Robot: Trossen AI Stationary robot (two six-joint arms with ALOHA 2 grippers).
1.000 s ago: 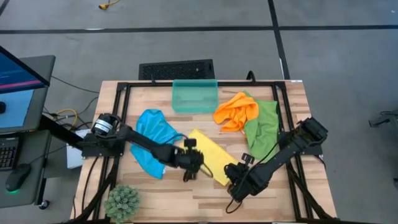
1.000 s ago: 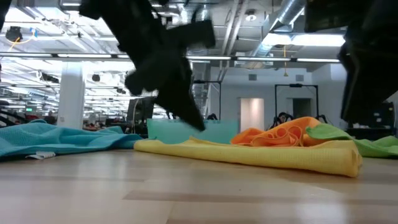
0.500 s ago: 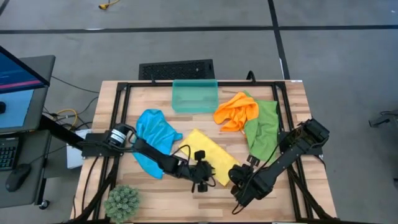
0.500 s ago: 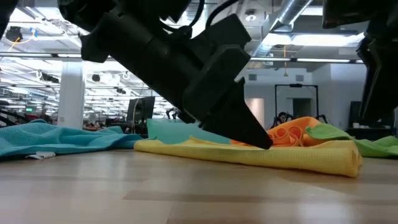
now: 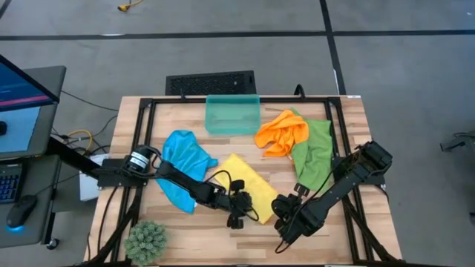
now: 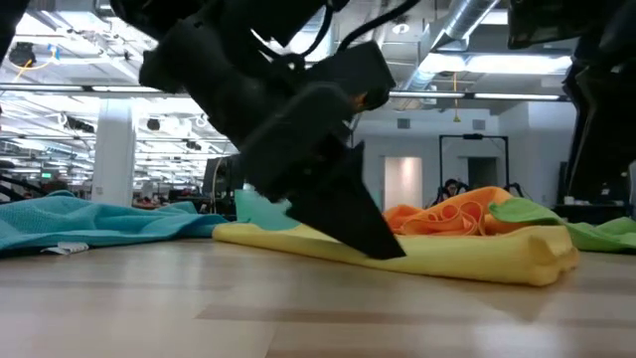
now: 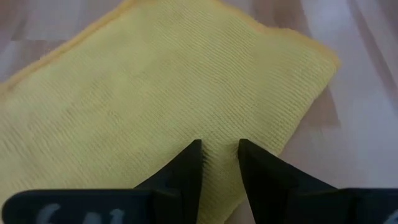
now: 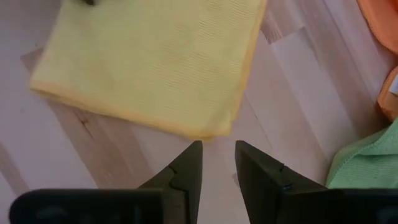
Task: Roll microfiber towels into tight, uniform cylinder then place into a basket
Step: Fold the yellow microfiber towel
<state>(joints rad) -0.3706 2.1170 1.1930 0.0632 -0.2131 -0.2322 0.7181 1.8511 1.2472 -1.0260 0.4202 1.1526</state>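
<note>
Left gripper [image 7: 219, 155], narrowly parted, presses the folded yellow towel [image 5: 249, 185] mid-tabletop, probably to start rolling; right gripper [image 8: 217, 158] hovers beside its corner, slightly open, empty.

Wooden table [image 5: 349, 119]: four towels [image 5: 245, 182] (yellow folded), basket [image 5: 232, 115], plant [image 5: 146, 241].

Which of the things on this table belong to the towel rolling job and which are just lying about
Part of the job:
yellow towel
blue towel
orange towel
green towel
basket

Just lying about:
spiky green plant
</note>
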